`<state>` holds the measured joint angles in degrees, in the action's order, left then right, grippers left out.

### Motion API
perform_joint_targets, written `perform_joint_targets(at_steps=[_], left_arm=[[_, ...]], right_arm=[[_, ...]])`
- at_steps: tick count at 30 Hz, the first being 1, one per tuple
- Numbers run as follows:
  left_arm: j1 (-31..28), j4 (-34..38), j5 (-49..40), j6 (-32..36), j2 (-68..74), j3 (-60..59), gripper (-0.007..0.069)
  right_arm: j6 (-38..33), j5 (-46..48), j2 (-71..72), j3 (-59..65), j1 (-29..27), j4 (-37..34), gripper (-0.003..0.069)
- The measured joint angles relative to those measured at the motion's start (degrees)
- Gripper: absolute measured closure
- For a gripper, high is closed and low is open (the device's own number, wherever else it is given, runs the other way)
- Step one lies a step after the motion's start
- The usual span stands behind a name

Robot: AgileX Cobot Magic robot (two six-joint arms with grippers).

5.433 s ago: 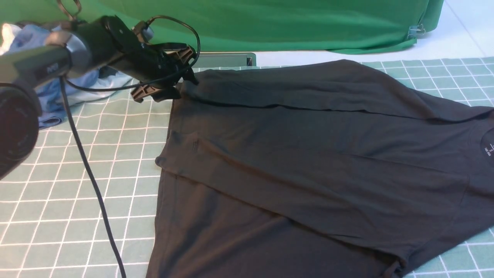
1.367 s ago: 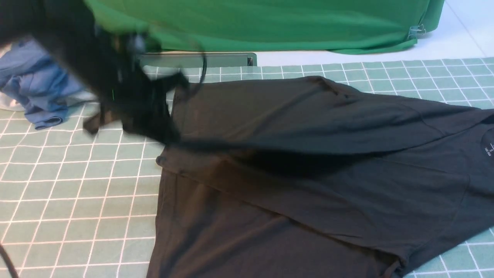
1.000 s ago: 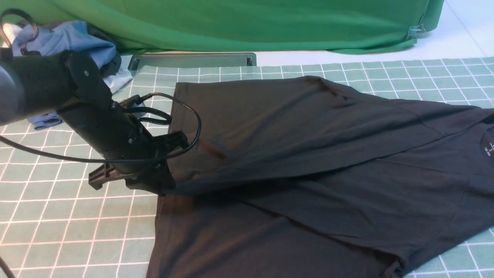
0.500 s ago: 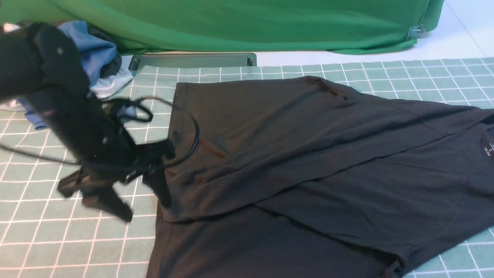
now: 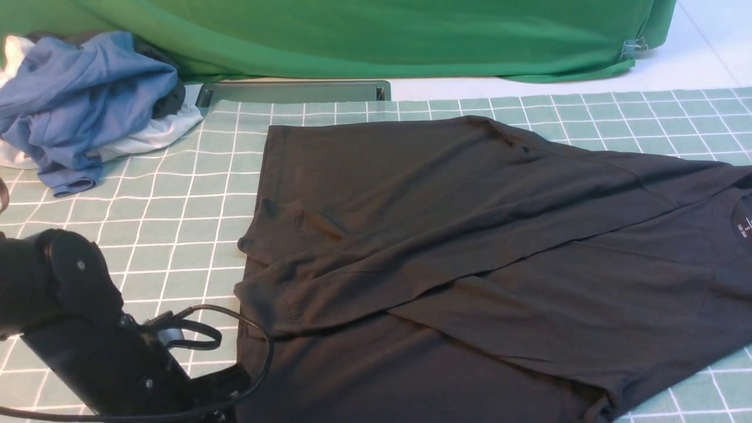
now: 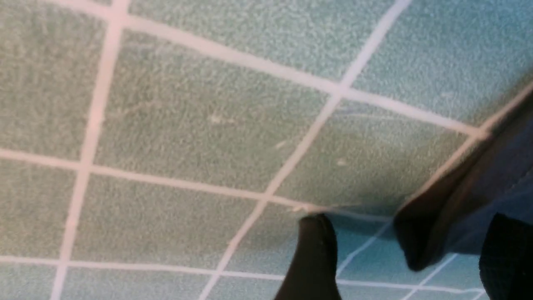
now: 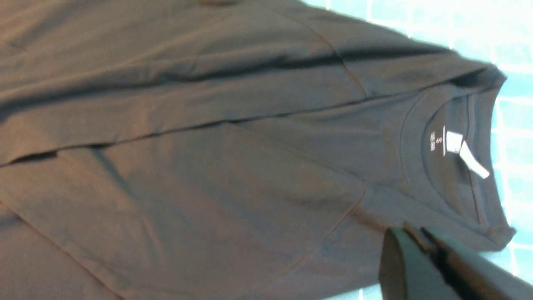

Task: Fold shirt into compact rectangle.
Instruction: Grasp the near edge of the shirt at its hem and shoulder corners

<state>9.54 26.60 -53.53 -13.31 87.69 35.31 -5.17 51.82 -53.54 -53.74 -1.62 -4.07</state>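
The black shirt (image 5: 470,264) lies across the green checked mat, its far side folded over toward the near side, its collar at the right. My left arm (image 5: 88,346) is low at the near left beside the shirt's hem, with its fingers cut off by the picture's edge. In the left wrist view my left gripper (image 6: 410,258) stands open just above the mat, and a loose corner of the shirt (image 6: 458,208) lies between its fingers, not pinched. In the right wrist view my right gripper (image 7: 410,237) is shut and empty, hovering over the shirt (image 7: 208,166) near the collar with its white label (image 7: 462,152).
A pile of blue and white clothes (image 5: 82,100) lies at the far left. The big green cloth (image 5: 382,35) hangs along the back, with a grey metal slot (image 5: 294,91) in front of it. The checked mat (image 5: 147,235) shows bare squares left of the shirt.
My left gripper carried the shirt's far edge toward the near side, opened and let it go, then drew back to the near left. The folded flap now rests on the shirt.
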Motion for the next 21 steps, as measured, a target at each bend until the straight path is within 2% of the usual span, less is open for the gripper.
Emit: perform_joint_targets(at_steps=[3,6,9,12,21], left_arm=[[1.1,-2.4,1.8,-3.3,0.0,0.0,0.0172],[4.6,-5.3,2.6,-7.3,-0.4,0.1,0.0186],[12.2,-10.7,4.7,-12.8,-1.0,0.1,0.0193],[16.3,-13.7,6.0,-15.6,-1.3,0.1,0.0193],[17.8,-11.4,10.5,-16.5,-0.5,3.2,0.0193]], right_arm=[[0.0,-0.3,0.0,0.0,0.0,0.0,0.0602],[0.0,-0.9,0.0,0.0,0.0,0.0,0.0599],[0.0,-2.0,0.0,0.0,0.0,0.0,0.0597],[0.0,-2.3,0.0,0.0,0.0,0.0,0.0592],[0.0,-2.3,0.0,0.0,0.0,0.0,0.0582]])
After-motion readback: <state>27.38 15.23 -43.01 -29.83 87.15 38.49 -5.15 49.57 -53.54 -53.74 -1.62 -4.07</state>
